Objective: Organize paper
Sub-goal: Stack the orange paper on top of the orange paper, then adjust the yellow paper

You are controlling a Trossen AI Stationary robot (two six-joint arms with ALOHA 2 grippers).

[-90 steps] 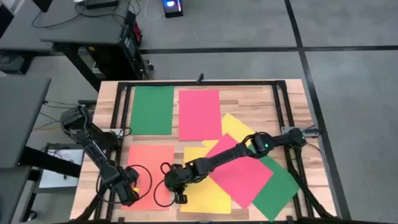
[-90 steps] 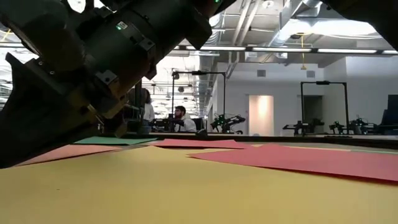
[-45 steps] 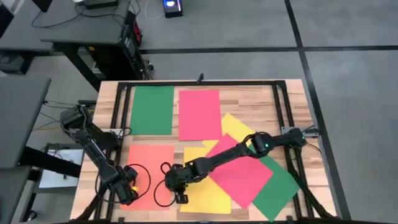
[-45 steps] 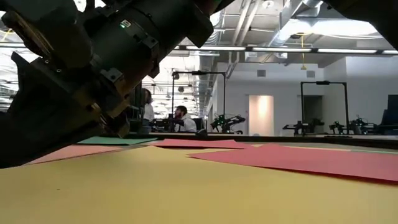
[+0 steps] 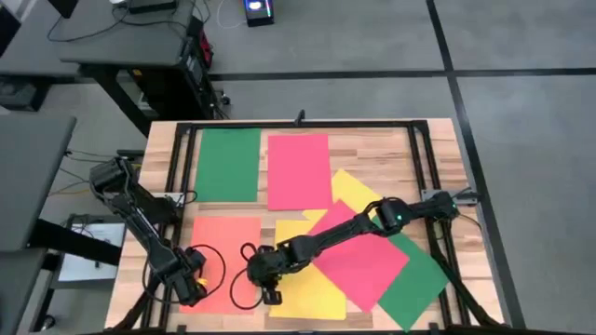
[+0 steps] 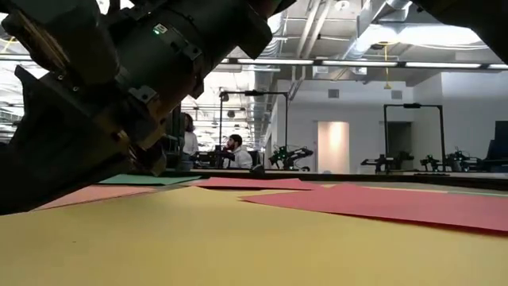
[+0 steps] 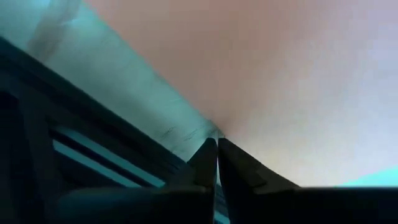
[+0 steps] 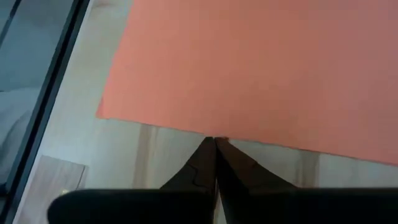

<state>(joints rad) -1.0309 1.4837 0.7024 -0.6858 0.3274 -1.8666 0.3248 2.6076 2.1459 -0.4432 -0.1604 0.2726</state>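
Overhead view, left to right. Your left gripper (image 5: 193, 288) sits at the lower left of the frame, on the left edge of the orange sheet (image 5: 226, 261), which lies flat in the lower-left part of the wooden table (image 5: 372, 154). In the left wrist view the fingers (image 7: 205, 163) are pressed together, tip to tip, at the edge of the orange sheet (image 7: 273, 74); you cannot tell whether any paper is pinched between them.

Above the orange sheet, in the upper left of the table, lies a green sheet (image 5: 229, 164), and just beside it to the right a pink-red sheet (image 5: 299, 170); both are square to the table edge.

Your right gripper (image 5: 268, 293) is low in the centre of the frame, where the orange sheet's right edge meets a yellow sheet (image 5: 312, 293). In the right wrist view its fingers (image 8: 206, 163) are clenched against each other on bare wood at the edge of the orange sheet (image 8: 261, 68).

To the right, a second pink-red sheet (image 5: 363, 261) lies tilted over the yellow one, with another yellow sheet (image 5: 358, 189) and a second green sheet (image 5: 414, 287) showing from beneath it.

Compared with the frame half a second ago, neither arm nor any sheet has shifted visibly.
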